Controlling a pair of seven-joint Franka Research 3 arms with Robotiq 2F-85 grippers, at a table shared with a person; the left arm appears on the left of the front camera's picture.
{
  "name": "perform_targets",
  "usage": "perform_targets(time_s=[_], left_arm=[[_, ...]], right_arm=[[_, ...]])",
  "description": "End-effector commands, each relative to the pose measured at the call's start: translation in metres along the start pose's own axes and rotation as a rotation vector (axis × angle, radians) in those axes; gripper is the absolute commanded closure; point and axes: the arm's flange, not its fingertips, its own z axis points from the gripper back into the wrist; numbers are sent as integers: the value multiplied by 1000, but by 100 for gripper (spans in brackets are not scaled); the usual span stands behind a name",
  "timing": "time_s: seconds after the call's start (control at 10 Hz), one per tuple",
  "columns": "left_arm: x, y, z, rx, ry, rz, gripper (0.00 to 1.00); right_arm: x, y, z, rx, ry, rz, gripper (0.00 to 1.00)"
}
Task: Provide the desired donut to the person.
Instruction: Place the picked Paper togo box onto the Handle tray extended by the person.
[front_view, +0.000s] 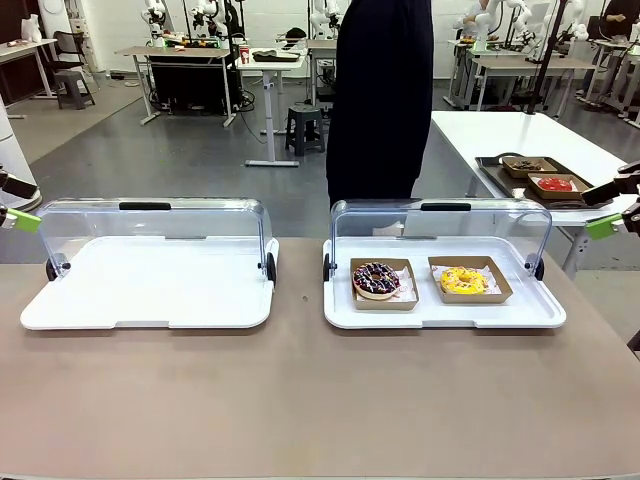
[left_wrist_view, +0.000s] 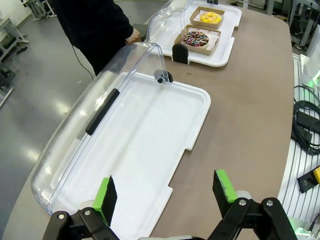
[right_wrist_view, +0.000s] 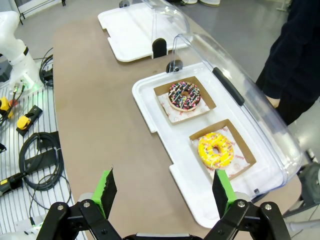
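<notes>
Two donuts lie in brown card trays on the right white tray (front_view: 340, 310): a chocolate sprinkled donut (front_view: 376, 280) (right_wrist_view: 184, 95) (left_wrist_view: 195, 38) and a yellow donut (front_view: 463, 281) (right_wrist_view: 215, 149) (left_wrist_view: 210, 17). The person (front_view: 380, 100) in dark navy stands behind that tray, one hand (right_wrist_view: 273, 102) (left_wrist_view: 133, 36) hanging close to the raised clear lid. My left gripper (front_view: 20, 217) (left_wrist_view: 165, 192) hangs open over the near end of the left white tray (left_wrist_view: 150, 130). My right gripper (front_view: 608, 224) (right_wrist_view: 164, 192) is open above the table's right end, holding nothing.
The left tray (front_view: 150, 290) holds nothing, and both clear lids (front_view: 155, 225) stand raised at the far side. Bare brown table (front_view: 300, 400) stretches in front. Cables (right_wrist_view: 40, 160) lie on the rack beside the table. A white side table with more donut trays (front_view: 545, 175) stands at the back right.
</notes>
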Motion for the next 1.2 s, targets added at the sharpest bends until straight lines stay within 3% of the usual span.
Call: perform_targets(time_s=[0.0, 1.1], left_arm=[[-1, 0, 1, 0, 2, -1, 0], [-1, 0, 1, 0, 2, -1, 0]], right_arm=[[0, -2, -2, 6, -30, 12, 0], [0, -2, -2, 6, -30, 12, 0]])
